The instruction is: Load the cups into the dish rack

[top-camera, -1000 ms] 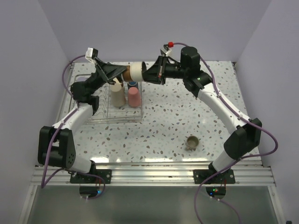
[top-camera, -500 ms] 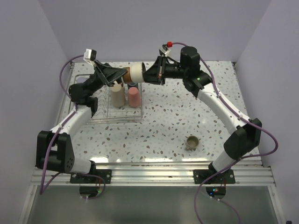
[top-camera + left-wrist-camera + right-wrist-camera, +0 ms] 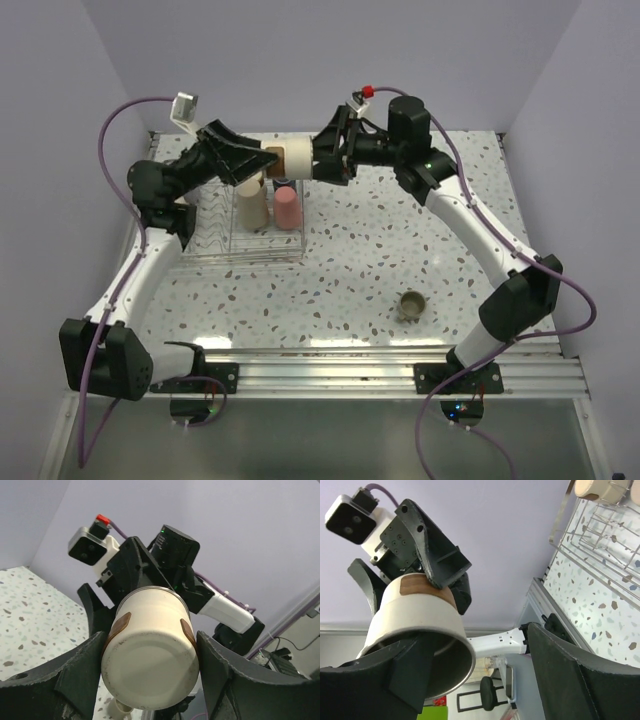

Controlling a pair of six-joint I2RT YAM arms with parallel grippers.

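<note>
Task partly done, judging by what lies where

Table (image 3: 400, 230), far left: dish rack (image 3: 215, 228), under the left arm. In it a beige tumbler (image 3: 252, 206) and a pink tumbler (image 3: 288, 209), both mouth down, just beside each other. A dark rounded thing sits just behind the pink one, too small to name. The arm hides part of the rack, so the count is uncertain

Both arms meet in the air above the rack's far side; reads as a handover. Left gripper (image 3: 268, 162) is clamped on the cream cup (image 3: 296, 160), with black fingers pressed over the cup's brown patches on opposite sides near its base. Right gripper (image 3: 318, 160) is spread wide at the cup's mouth, one finger by the rim, the other well clear, gripping nothing

Cream cup: on its side in mid-air, base toward the left wrist. Matte cream outside, scuffed base, darker shiny inside

Left to do: seat this cup in the rack, then fetch the olive-tan mug (image 3: 411, 304), upright on the table near the right arm's base, well apart from the rack
</note>
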